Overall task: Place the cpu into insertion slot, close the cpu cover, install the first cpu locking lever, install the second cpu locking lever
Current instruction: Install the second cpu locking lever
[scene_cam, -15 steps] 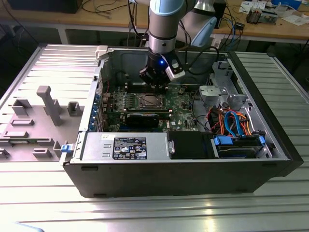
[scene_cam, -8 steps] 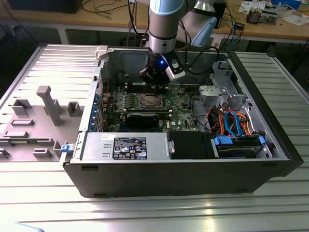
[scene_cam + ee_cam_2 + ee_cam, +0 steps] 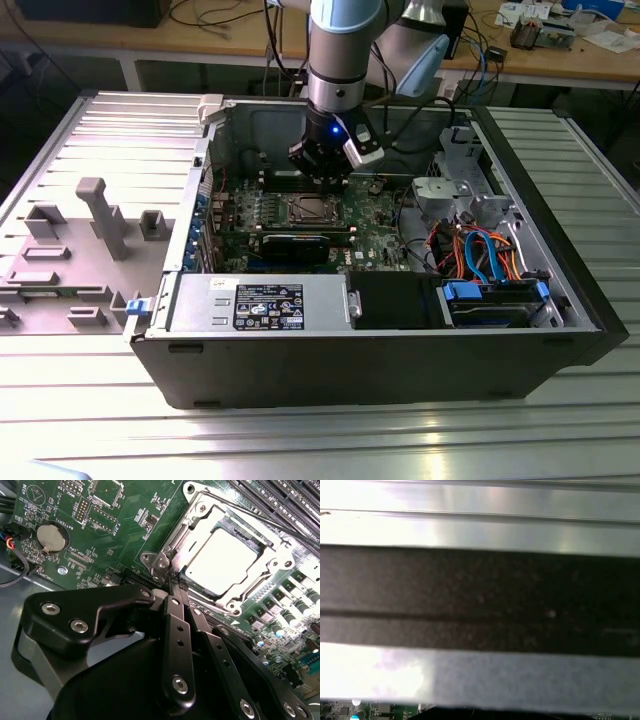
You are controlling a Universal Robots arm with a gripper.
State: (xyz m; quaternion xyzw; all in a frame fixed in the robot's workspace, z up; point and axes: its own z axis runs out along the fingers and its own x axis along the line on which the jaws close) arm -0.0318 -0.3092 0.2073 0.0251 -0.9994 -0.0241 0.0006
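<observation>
You see the cpu (image 3: 222, 560) lying flat in the insertion slot (image 3: 200, 517); your gripper (image 3: 176, 583), fingers together, holds nothing beside it.

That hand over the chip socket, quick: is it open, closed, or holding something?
Hand: closed, fingers pressed together with nothing between them, tips at the corner of the socket's cover, where the cpu already sits.

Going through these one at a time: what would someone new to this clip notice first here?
Most striking is the open computer case on the ribbed metal table, with the arm reaching down into it over the green motherboard. In the second wrist view the black claw has its fingers together at the corner of the insertion slot, where the cpu sits with its bright metal top showing through the cpu cover.
</observation>
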